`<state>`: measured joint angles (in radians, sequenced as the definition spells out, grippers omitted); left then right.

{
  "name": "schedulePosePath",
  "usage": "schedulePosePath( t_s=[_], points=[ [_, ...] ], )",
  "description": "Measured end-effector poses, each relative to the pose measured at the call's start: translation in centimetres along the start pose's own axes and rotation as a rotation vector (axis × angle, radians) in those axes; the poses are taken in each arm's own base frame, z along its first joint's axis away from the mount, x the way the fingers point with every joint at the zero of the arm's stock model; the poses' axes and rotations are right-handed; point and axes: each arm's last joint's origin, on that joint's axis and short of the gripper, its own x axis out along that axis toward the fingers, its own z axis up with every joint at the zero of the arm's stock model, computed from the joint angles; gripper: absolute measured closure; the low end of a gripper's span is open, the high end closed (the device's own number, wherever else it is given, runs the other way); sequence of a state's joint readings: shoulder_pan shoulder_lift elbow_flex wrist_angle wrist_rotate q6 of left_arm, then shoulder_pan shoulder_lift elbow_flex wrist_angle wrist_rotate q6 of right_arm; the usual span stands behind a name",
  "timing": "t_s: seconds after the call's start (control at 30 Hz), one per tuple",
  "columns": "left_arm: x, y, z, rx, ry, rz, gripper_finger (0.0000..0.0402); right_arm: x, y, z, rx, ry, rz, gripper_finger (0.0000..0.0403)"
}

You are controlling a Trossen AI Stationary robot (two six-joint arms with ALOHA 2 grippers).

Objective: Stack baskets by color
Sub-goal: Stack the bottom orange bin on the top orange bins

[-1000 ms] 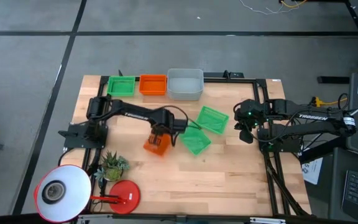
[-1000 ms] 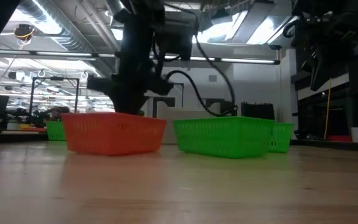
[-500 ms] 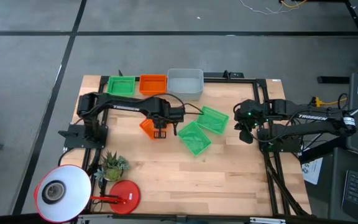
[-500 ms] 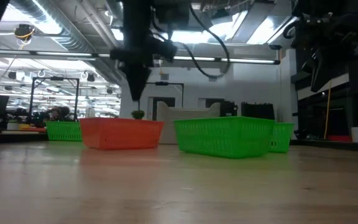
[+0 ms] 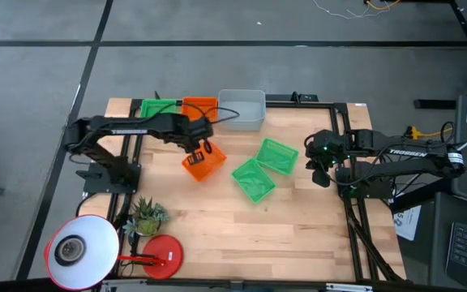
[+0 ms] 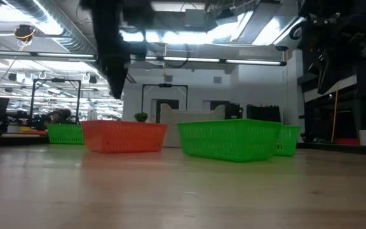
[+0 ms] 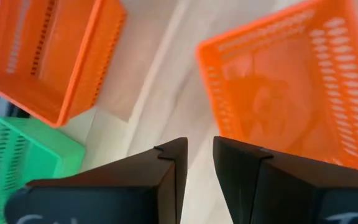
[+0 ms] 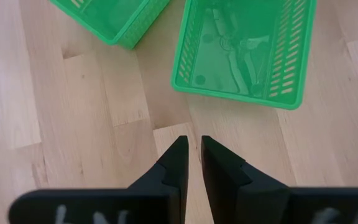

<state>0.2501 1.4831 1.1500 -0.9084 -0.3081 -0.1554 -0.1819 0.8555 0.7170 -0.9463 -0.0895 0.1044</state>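
High view: the left claw (image 5: 200, 148) hangs just over the back edge of a red-orange basket (image 5: 203, 165) that sits skewed on the wooden worktop (image 5: 298, 227), left of centre. In the left wrist view its two dark fingers (image 7: 166, 180) stand a narrow gap apart with nothing between them; bare wood shows through the gap and the basket's rim lies just beside them.

Along the back edge of the worktop stand a green basket (image 5: 159, 109), a second red-orange basket (image 5: 199, 106) partly covered by the left arm, and a light grey basket (image 5: 242, 109), side by side in a row. How many baskets are nested in each of these cannot be told.

Two more green baskets lie near the middle, both turned at an angle: the nearer one (image 5: 254, 179) and the farther one (image 5: 278, 155), corners almost touching.

The right claw (image 5: 318, 162) waits at the right side, well apart from the baskets. In the right wrist view its fingers (image 8: 173, 165) are nearly together, only a slit between them, holding nothing.

At the front left corner stand a small potted plant (image 5: 146, 216) and a white lamp shade (image 5: 75, 251) beside a round red base (image 5: 162, 253).
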Motion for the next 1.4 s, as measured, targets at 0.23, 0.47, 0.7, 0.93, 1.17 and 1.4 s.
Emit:
schedulePosePath(
  t_s=[0.23, 0.47, 0.7, 0.93, 1.17, 1.4],
  points=[
    [0.9, 1.0, -1.4, -0.146, -0.169, -0.020, 0.0332, 0.0, 0.0, 0.0, 0.000, -0.001, 0.000, 0.0359],
    [1.3, 1.8, -1.2, -0.199, -0.165, -0.040, 0.0317, 0.0, 0.0, 0.0, 0.000, 0.000, 0.001, 0.0359],
    [2.1, 2.3, -1.4, -0.310, -0.104, -0.077, 0.0310, 0.0, 0.0, 0.0, -0.001, -0.001, 0.001, 0.0359],
    [4.6, 1.4, -1.3, -0.309, -0.006, -0.085, 0.0277, 0.0, 0.0, 0.0, -0.001, -0.001, 0.001, 0.0359],
    [5.8, 0.5, -1.0, -0.294, 0.015, -0.143, 0.0259, 0.0, 0.0, 0.0, -0.003, -0.001, 0.001, 0.0359],
    [5.8, 0.3, -0.9, -0.286, 0.010, -0.146, 0.0259, 0.0, 0.0, 0.0, -0.003, -0.001, 0.001, 0.0359]
  ],
)
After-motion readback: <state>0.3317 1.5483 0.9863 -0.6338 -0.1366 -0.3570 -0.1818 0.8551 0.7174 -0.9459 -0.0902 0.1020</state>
